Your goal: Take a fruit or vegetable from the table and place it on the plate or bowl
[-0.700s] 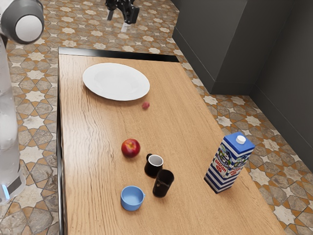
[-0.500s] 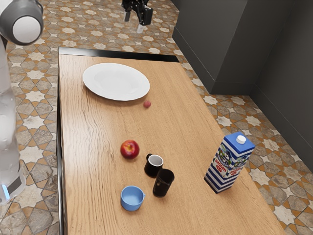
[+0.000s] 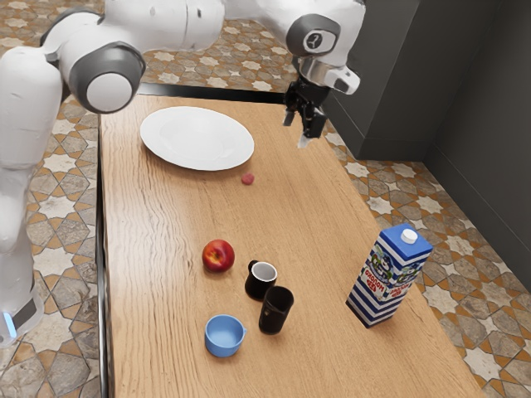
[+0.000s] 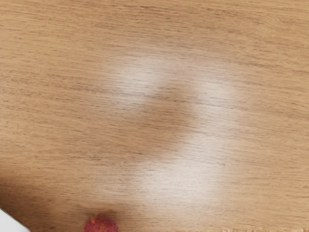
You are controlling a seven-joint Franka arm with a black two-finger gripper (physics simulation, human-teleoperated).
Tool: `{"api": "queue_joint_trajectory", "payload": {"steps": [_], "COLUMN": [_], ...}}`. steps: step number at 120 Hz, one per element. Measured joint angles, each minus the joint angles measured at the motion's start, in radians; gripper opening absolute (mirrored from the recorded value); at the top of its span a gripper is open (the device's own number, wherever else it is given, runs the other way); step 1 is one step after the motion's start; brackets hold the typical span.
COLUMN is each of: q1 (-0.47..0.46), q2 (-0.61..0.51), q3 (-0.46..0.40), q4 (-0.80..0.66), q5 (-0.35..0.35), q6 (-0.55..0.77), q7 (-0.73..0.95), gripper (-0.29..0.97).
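A white plate (image 3: 197, 138) lies at the far end of the wooden table (image 3: 166, 224). A small red fruit (image 3: 247, 177) rests just off the plate's near rim, and the wrist view has this small red fruit (image 4: 100, 224) and a sliver of the plate (image 4: 6, 224) at its lower edge. A red apple (image 3: 218, 255) sits mid-table. My gripper (image 3: 300, 131) hangs open and empty above the table, to the exterior view's right of the plate and beyond the small fruit.
Near the apple stand a black mug with a white inside (image 3: 260, 280), a black cup (image 3: 276, 309) and a small blue bowl (image 3: 224, 335). A blue-and-white carton (image 3: 388, 274) stands at the table's right edge. Dark cabinets rise beyond that edge.
My arm has swung in from beyond the table's far edge, down and toward the exterior view's right, so the gripper now hangs over the table beside the plate. The apple has crept slightly left.
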Motion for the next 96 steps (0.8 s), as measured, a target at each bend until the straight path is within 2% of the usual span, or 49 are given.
{"api": "queue_joint_trajectory", "payload": {"steps": [5,22,31,38,43,58,69,83,96], "q1": [-0.018,-0.067,-0.058,-0.012,-0.006,-0.019,-0.012,0.059,0.214], "q2": [-0.013,-0.203,-0.275,-0.386,-0.426,-0.470,-0.554,-0.616,-0.744], "q3": [0.000,-0.001,-0.009,-0.059,-0.083,-0.239,-0.309,-0.449,-0.653], "q4": [-0.070,-0.418,-0.549,-0.687,-0.736,-0.788,-0.800,-0.805,-0.868], "q5": [-0.010,-0.016,-0.009,-0.004,0.001,0.011,0.021,0.028,0.005], "q6": [0.029,0.154,0.232,0.303,0.346,0.430,0.413,0.372,0.342], "q7": [0.015,0.056,0.074,0.086,0.094,0.113,0.113,0.109,0.101], "gripper": [0.66,0.66,0.66,0.66,0.66,0.66,0.66,0.66,0.66]}}
